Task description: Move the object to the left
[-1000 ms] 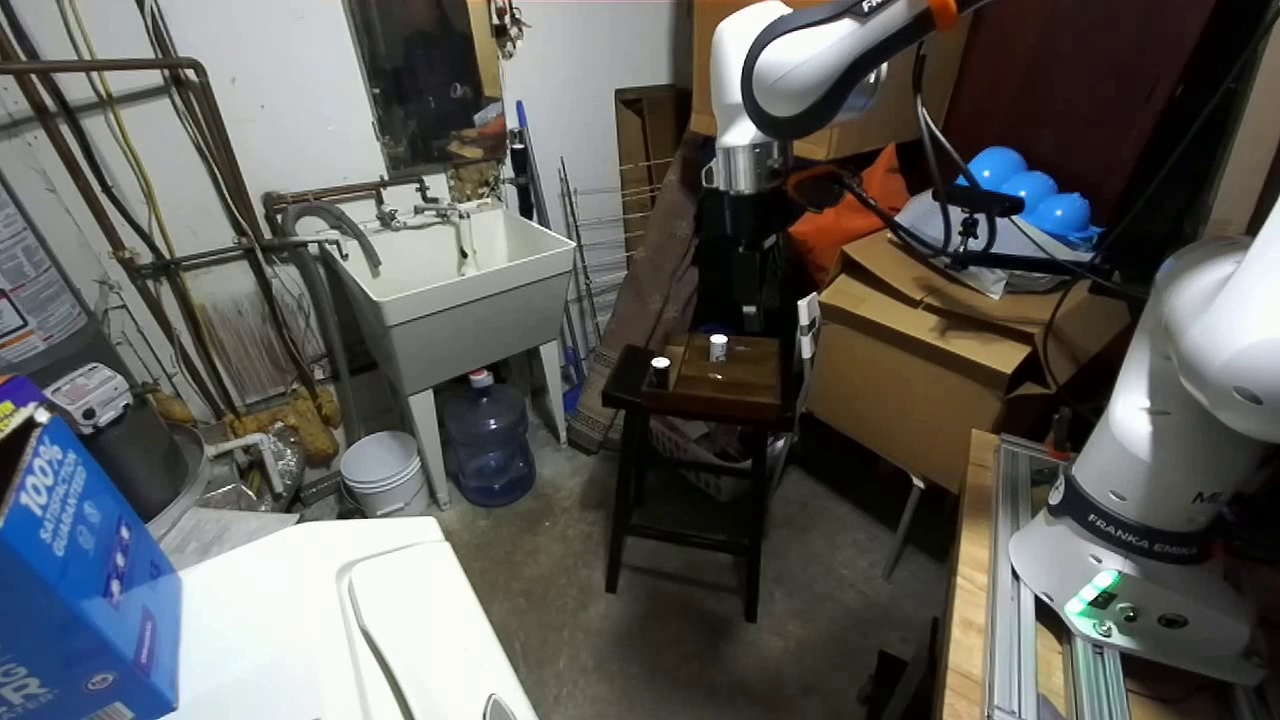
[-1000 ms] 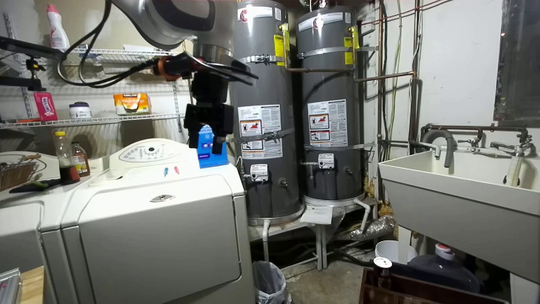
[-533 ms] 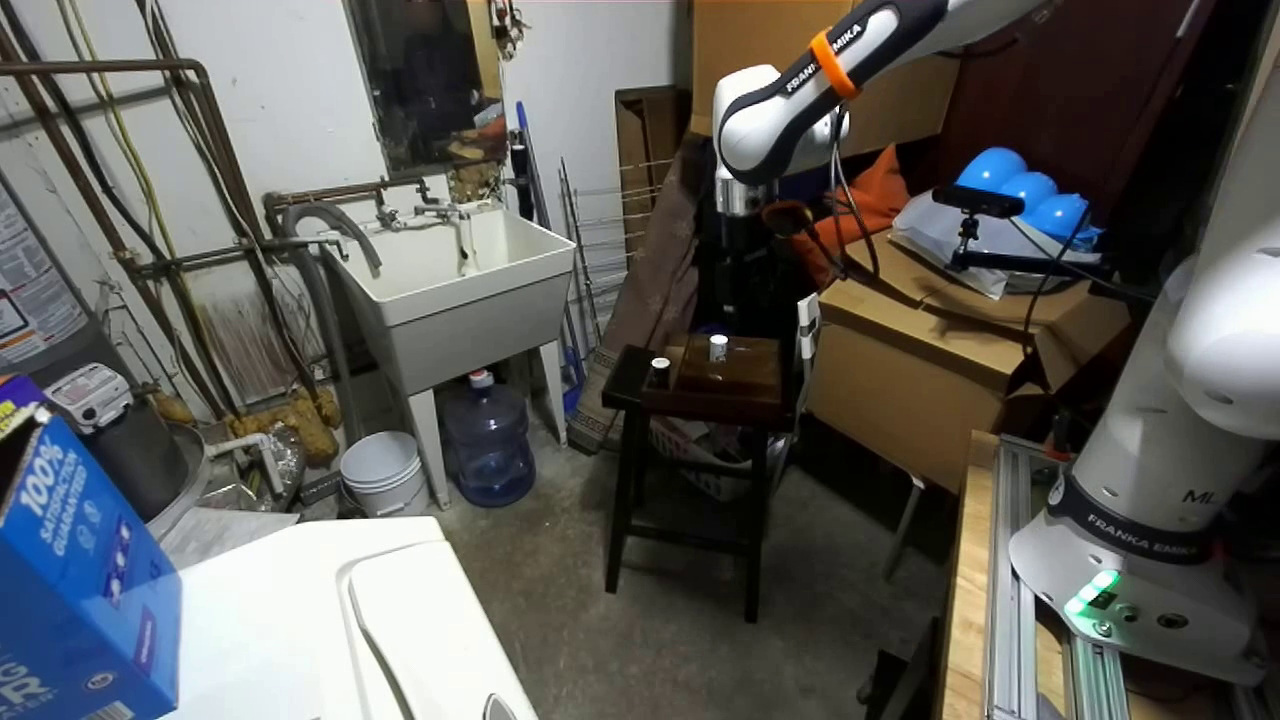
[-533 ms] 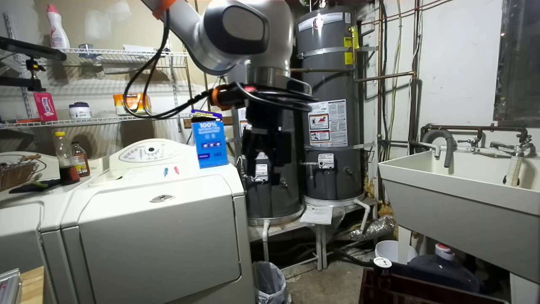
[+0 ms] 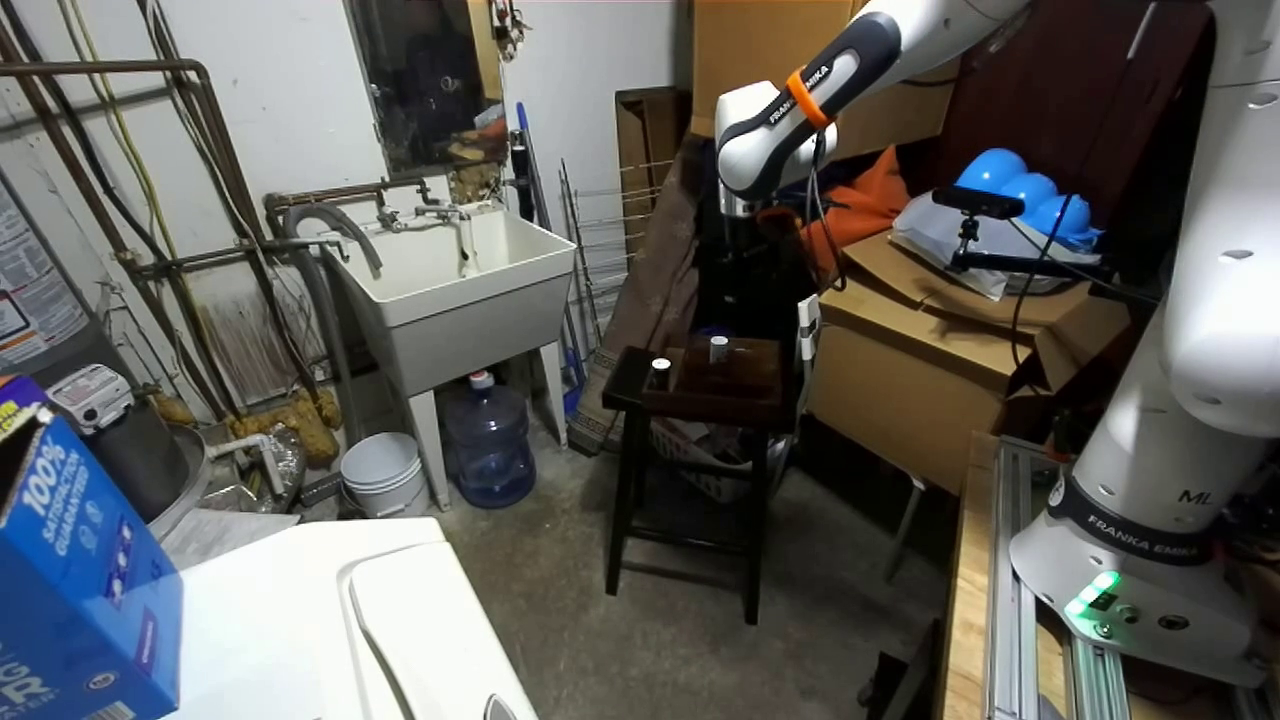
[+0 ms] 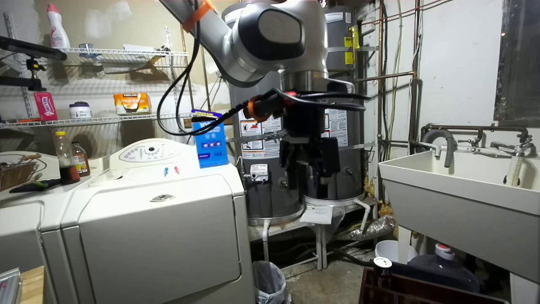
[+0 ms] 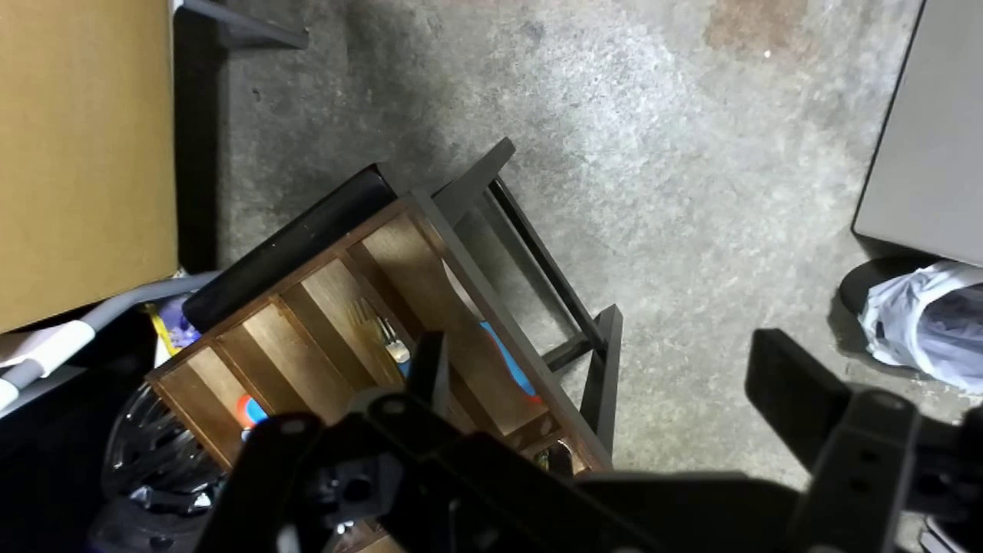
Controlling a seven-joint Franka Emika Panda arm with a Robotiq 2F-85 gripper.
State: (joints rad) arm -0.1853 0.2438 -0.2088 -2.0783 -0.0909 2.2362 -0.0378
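The pale item [image 5: 718, 348] is near the middle of the frame in an exterior view, inside a brown wooden tray [image 5: 712, 404] set on the dark table [image 5: 626, 376]. It seems to stand upright, though it is too small there to be sure. Lower and to its left, apart from it, a dark jar [image 5: 660, 379] stands at the tray's left end; its white lid [image 6: 382, 262] also shows in an exterior view at the lower right, where the bottom edge cuts off most of the tray.

Only the wrist view looks down into the compartments: a fork [image 7: 392, 338], a blue-handled utensil [image 7: 508, 359] along the right-hand wall, and a red-and-blue piece [image 7: 252, 409] toward the lower left. There the claw [image 7: 607, 384] covers the lower part of the tray, and the pale item cannot be made out.

The claw is spread wide, its two fingers [image 7: 795, 395] well apart, with the floor [image 7: 676, 230] and a table leg showing between them. In both exterior views it points down, higher in the frame than the tray.

In an exterior view the white arm [image 5: 850, 75] slants in from the upper right, the claw dark against dark clutter; a sink [image 5: 480, 330] stands left of the table and a cardboard box [image 5: 900, 390] right of it. In an exterior view the claw is clearer, right of centre, before grey water heaters [image 6: 261, 198], with a white appliance [image 6: 160, 240] at lower left.
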